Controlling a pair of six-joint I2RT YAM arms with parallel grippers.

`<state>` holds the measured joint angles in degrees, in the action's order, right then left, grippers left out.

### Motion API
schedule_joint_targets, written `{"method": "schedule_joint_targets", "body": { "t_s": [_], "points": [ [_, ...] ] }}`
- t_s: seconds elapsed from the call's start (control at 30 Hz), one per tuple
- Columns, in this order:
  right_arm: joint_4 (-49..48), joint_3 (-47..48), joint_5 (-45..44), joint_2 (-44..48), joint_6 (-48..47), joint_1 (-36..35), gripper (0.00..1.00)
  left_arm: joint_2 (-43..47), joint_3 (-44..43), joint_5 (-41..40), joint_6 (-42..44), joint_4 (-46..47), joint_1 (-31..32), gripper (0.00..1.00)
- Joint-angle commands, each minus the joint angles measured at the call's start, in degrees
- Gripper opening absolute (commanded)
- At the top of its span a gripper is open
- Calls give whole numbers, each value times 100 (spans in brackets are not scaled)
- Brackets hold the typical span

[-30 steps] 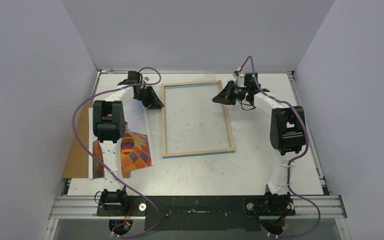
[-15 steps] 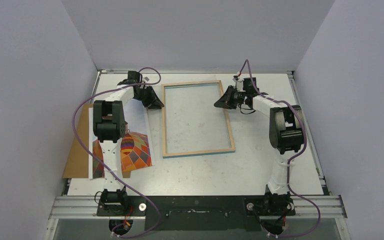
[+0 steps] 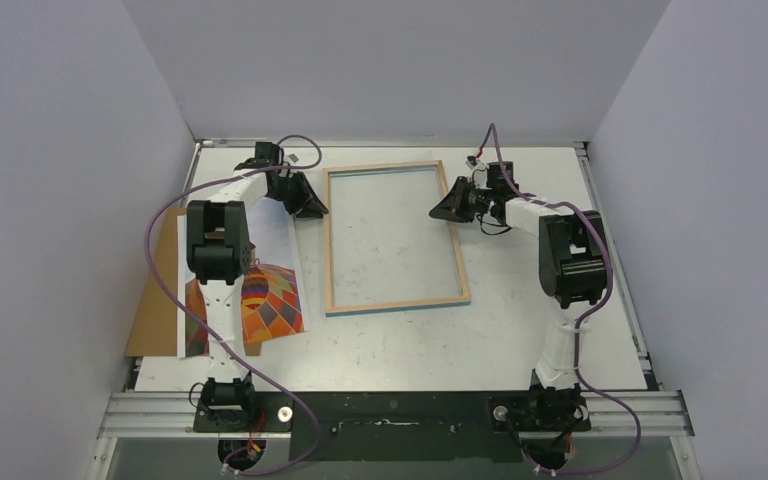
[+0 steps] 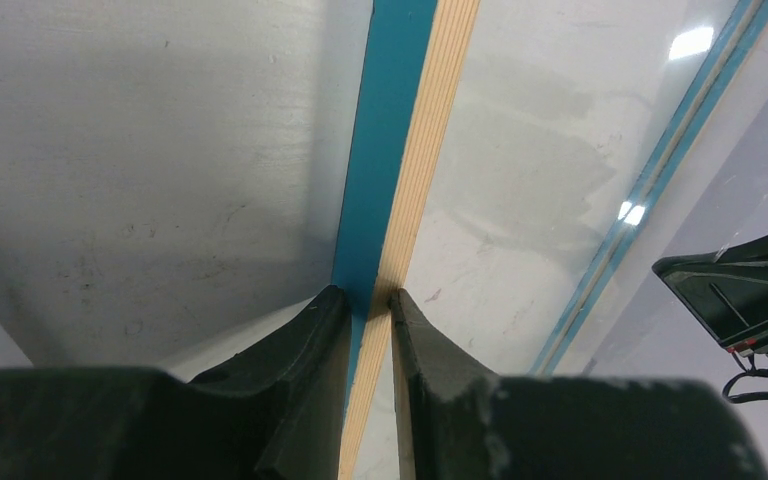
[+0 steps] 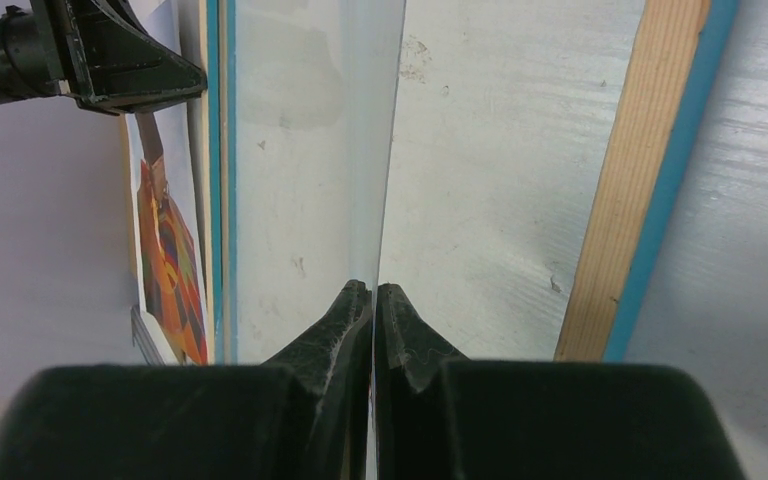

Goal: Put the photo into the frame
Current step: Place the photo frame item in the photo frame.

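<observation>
Orange photo (image 3: 272, 305) half hidden beneath left arm (image 3: 218, 245).

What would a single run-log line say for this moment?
left hand: clamped on frame rail | right hand: pinching clear pane | photo: left of frame, not inserted

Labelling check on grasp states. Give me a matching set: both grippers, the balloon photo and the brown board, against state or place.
Column A
1. left gripper
2. right gripper
3. rectangular orange balloon photo
4. plain brown backing board

Column B
a. closed on the edge of a clear pane
b. at the table's left edge, partly under the photo
c. closed on the left rail of the thin blue-and-wood rectangular frame
d. lies flat, left of the frame

Pairs: 1-c, 2-a, 3-d, 4-b
</observation>
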<state>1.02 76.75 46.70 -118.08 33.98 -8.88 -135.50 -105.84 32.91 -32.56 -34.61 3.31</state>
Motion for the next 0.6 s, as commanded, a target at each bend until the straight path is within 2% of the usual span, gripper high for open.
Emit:
{"method": "schedule_joint_targets", "body": {
  "t_s": [0.0,0.3,0.57],
  "points": [
    [-501,-165,585,352,-292,-134,0,-439,-39,-477,119,-37,82,19],
    [111,-144,892,753,-927,-123,0,-541,-196,-569,74,-100,82,18],
    [-261,-198,1103,912,-754,-146,0,-643,-384,-636,65,-223,80,18]
  ]
}}
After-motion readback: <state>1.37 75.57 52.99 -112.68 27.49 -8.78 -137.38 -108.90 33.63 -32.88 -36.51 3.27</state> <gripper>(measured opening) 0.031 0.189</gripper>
